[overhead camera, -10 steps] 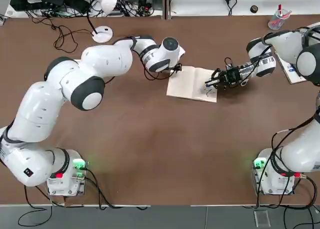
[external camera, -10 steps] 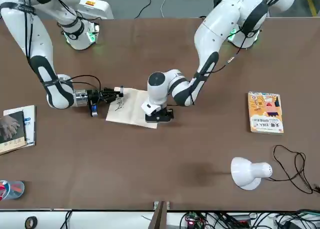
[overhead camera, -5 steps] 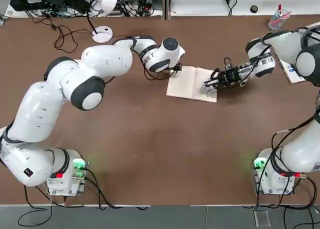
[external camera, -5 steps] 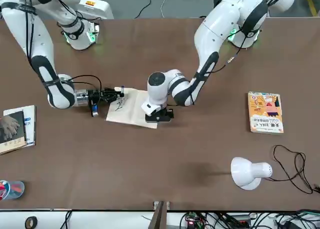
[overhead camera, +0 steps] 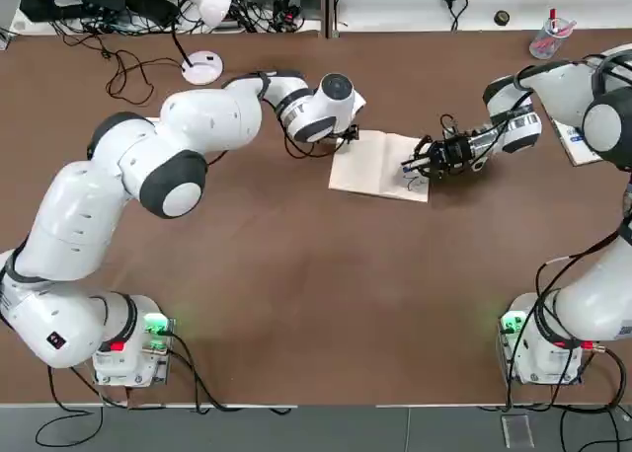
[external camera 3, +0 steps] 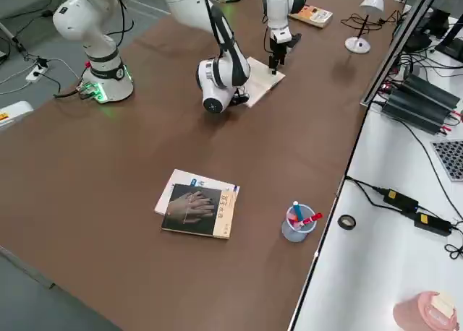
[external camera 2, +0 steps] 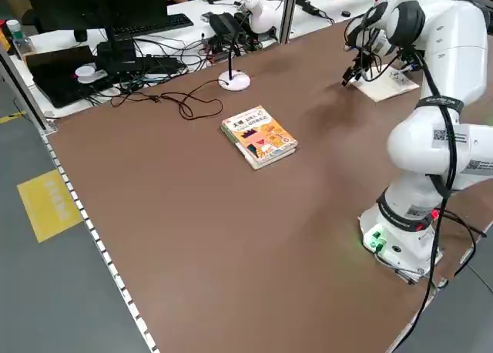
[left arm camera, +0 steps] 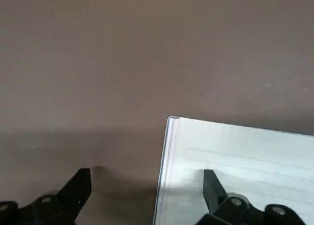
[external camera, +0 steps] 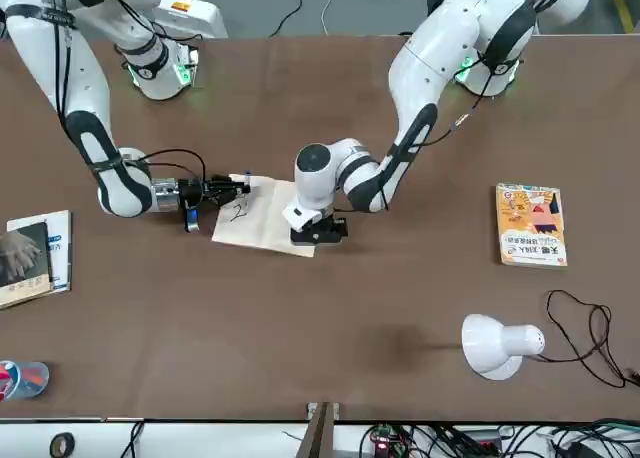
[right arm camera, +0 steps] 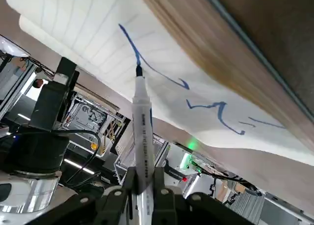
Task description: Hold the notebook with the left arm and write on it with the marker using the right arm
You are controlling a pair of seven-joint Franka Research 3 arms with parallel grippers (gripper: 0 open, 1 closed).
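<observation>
The brown table (overhead camera: 296, 274) fills the top view. The left arm (overhead camera: 148, 166) stretches from lower left toward upper centre; the right arm (overhead camera: 583, 107) bends in from the right edge. The notebook (overhead camera: 380, 164) lies open just right of centre, upper half. The left gripper (left arm camera: 147, 198) has its 2 fingers apart, 1 pressing the page's corner, 1 over bare table. The right gripper (overhead camera: 432, 159) is clamped on the marker (right arm camera: 143, 122), whose tip touches the page among blue scribbles (right arm camera: 216, 109).
</observation>
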